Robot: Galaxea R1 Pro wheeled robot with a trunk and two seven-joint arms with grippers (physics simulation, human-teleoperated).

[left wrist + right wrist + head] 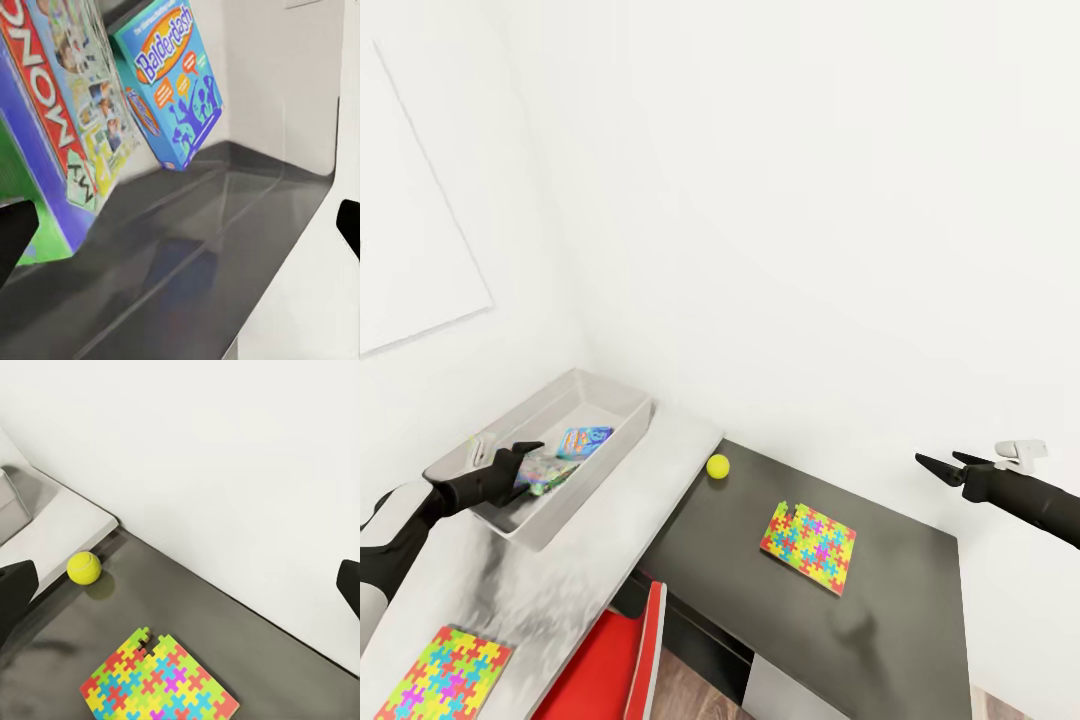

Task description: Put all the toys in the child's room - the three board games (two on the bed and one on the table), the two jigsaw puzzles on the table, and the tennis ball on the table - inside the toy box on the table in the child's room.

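Observation:
The grey toy box (615,388) stands on the pale table against the wall. A blue Balderdash board game (584,441) (172,82) and a Monopoly board game (540,472) (56,127) lean inside it on its dark floor (195,255). My left gripper (532,455) (180,232) reaches into the box, open, with nothing between its fingers. The tennis ball (718,466) (84,568) and one jigsaw puzzle (809,546) (161,682) lie on the dark table. A second jigsaw puzzle (445,675) lies at the pale table's near end. My right gripper (937,460) (180,589) hovers open above the dark table's right side.
The pale table (600,545) adjoins the lower dark table (900,620), both against white walls. A red chair (610,665) is pushed in at the near edge where they meet. A white panel (410,250) hangs on the left wall.

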